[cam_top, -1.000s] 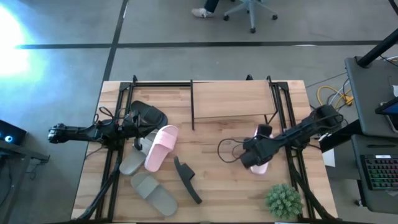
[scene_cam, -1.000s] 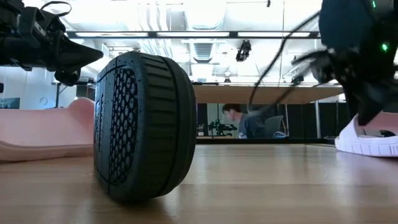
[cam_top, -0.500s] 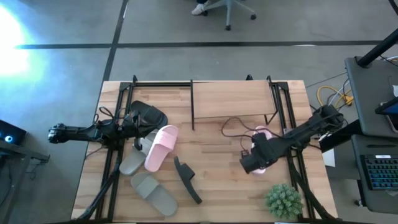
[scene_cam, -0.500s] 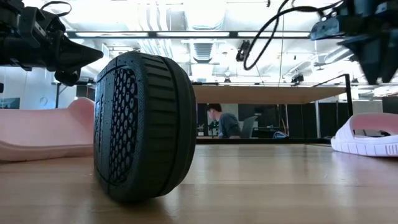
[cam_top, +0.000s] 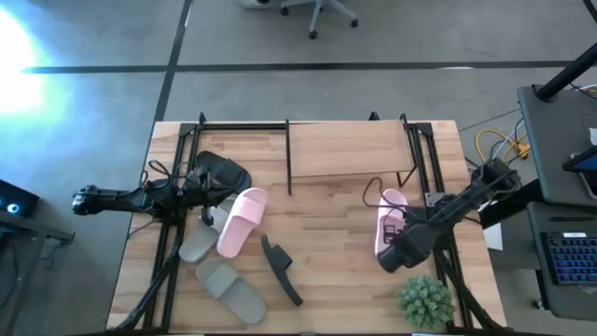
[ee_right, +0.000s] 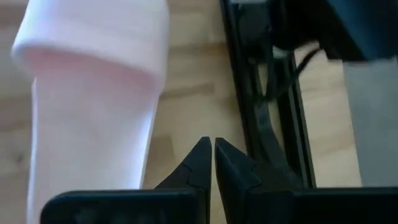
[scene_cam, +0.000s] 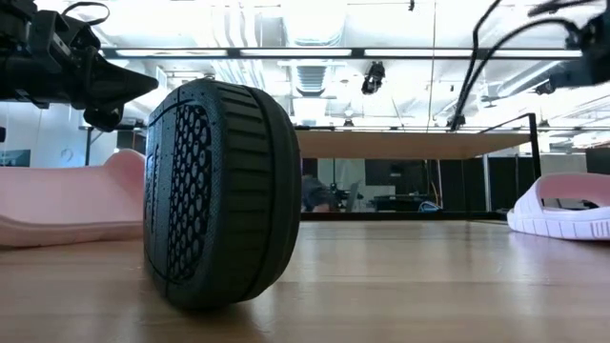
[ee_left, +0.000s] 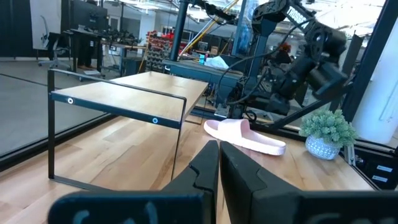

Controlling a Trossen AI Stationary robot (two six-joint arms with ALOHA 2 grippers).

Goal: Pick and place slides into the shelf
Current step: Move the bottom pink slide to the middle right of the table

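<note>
Beside the right hand (cam_top: 395,259), a potted plant (cam_top: 425,301) crowds one pink slide (cam_top: 389,217).

Surface (cam_top: 326,252): light wood planks, smooth, visible grain.
Shelf (cam_top: 345,149): pale wooden board, thin black metal frame, matt.
Pink slides (cam_top: 241,222): soft matt rubber, smooth.
Grey slides (cam_top: 230,289): matt rubber.
Black slide (scene_cam: 221,193): matt rubber, sole patterned with ribs and mesh.
Plant (cam_top: 426,301): green plastic-looking foliage.
</note>
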